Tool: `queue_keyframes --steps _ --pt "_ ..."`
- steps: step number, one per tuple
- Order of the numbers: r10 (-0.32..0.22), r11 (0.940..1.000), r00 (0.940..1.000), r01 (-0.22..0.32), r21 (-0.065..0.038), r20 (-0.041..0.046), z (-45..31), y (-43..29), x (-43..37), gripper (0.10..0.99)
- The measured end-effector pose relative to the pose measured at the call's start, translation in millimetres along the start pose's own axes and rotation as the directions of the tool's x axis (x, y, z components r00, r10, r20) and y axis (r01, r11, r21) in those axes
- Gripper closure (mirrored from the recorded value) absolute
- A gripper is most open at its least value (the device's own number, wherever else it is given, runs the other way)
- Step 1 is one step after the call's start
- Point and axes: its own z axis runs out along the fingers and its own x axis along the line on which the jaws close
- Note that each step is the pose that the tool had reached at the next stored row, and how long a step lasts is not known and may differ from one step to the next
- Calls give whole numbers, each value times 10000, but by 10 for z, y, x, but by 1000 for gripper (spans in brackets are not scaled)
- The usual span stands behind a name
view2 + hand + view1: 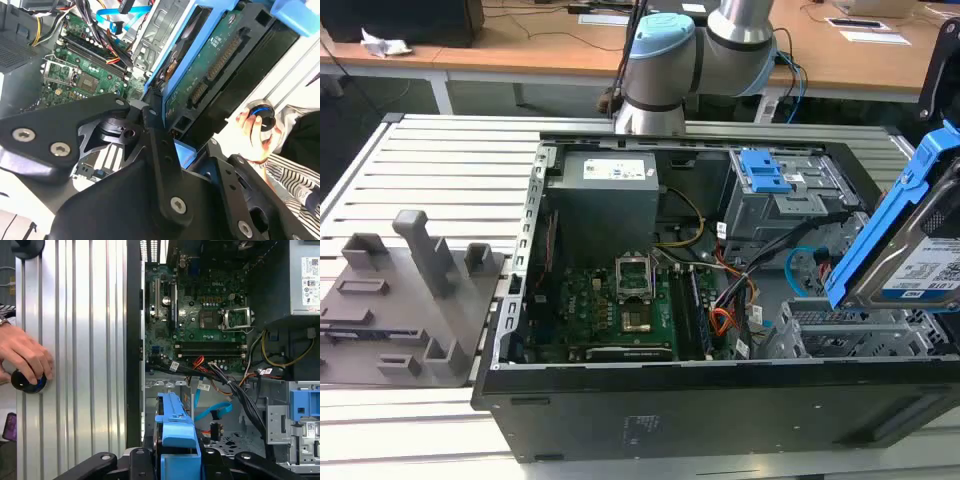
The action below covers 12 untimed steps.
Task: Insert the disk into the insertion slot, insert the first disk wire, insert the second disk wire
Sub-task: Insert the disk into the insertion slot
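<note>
My gripper [177,461] is shut on the disk [912,262], a silver drive in a blue carrier [176,427]. It holds the drive tilted above the front right corner of the open computer case in the exterior view. The black fingers [150,131] clamp the carrier's end, and the drive's green circuit board [216,64] faces the second wrist camera. The insertion slot [848,332], a low grey perforated bay, lies just below the drive with nothing in it. A flat blue wire [215,412] and a black wire bundle [235,390] lie loose in the case beside the bay.
A taller grey cage with a blue tab [766,170] stands behind the bay. Motherboard [610,312] and power supply [605,200] fill the case's left half. A grey fixture plate [410,300] lies on the ribbed table. A person's hand [24,359] rests on a black knob [29,381].
</note>
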Motion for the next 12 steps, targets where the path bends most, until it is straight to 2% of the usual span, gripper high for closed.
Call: queue_keyframes --steps 12 --pt "0 10000 10000 0 0 0 57 -2 0 722"
